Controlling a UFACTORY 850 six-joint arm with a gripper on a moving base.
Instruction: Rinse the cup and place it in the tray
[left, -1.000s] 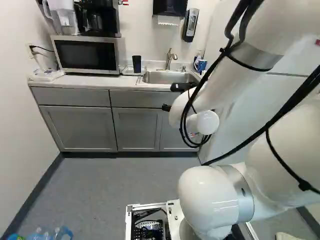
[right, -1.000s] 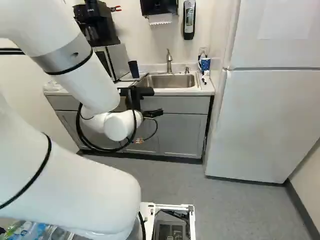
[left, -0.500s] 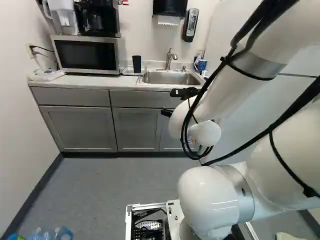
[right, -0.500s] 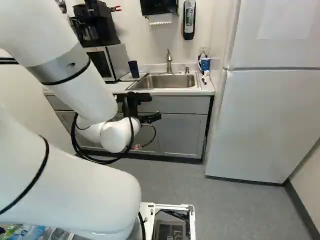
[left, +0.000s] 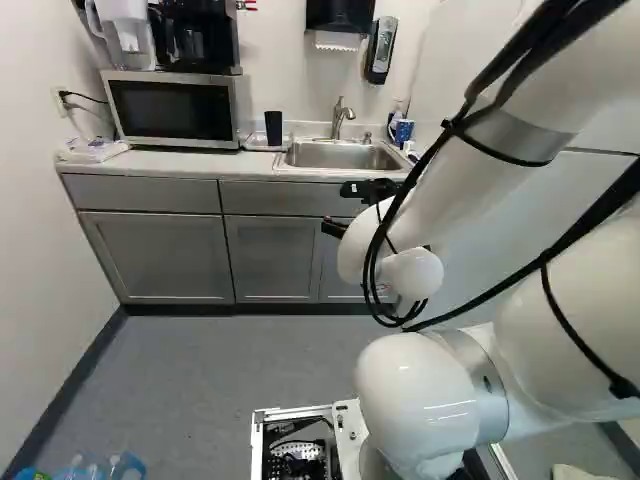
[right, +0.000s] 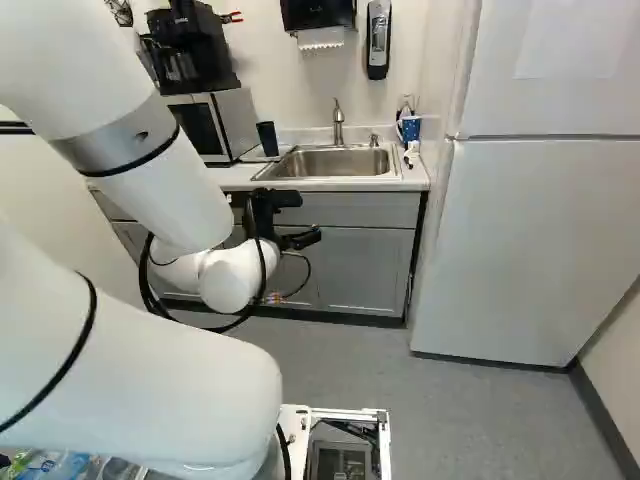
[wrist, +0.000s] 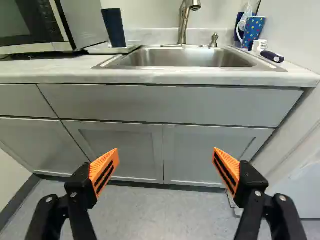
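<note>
Right now, the gripper (right: 308, 217) is hanging in front of the cupboards (right: 352, 268).
In the left base view, the dark cup (left: 273, 128) is standing on the tray (left: 254, 142), between the microwave (left: 172, 110) and the sink (left: 340, 156). In the right base view, the white arm (right: 160, 180) is stretching out ahead. In the wrist view, the gripper's (wrist: 166, 152) orange pads (wrist: 105, 167) are staying out wide apart, and a spotty mug (wrist: 252, 31) is sitting across the sink from the cup.
</note>
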